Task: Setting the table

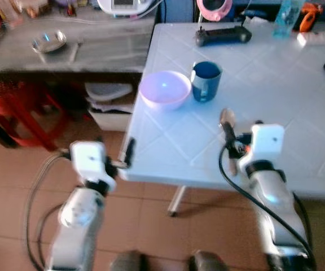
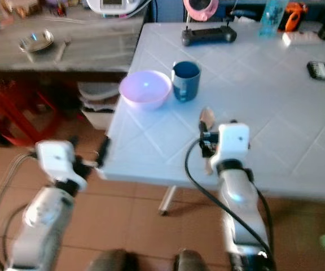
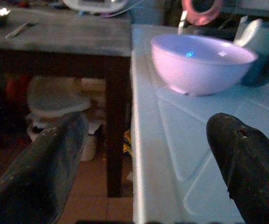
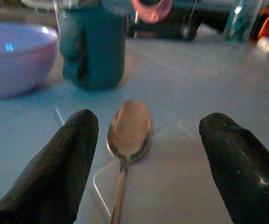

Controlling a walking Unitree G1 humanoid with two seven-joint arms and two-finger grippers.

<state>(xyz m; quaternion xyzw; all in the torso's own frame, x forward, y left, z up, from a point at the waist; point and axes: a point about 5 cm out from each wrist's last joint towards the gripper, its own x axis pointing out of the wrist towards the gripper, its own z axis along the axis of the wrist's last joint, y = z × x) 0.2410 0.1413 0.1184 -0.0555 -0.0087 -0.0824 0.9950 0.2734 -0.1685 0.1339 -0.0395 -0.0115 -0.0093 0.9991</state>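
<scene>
Table setting looks to you nearly complete: the pink bowl sits near the left edge of the white table, the blue mug stands just beside it on its right, and the spoon lies flat on the surface nearer the front edge, bowl-end toward the mug. Your right gripper has its fingers spread wide either side of the spoon's handle, touching nothing, so I'd judge the spoon placed and released. Your left gripper hangs spread and empty off the table's front-left corner. Remaining, probably, is backing the right arm away; a remote lies near the far edge.
</scene>
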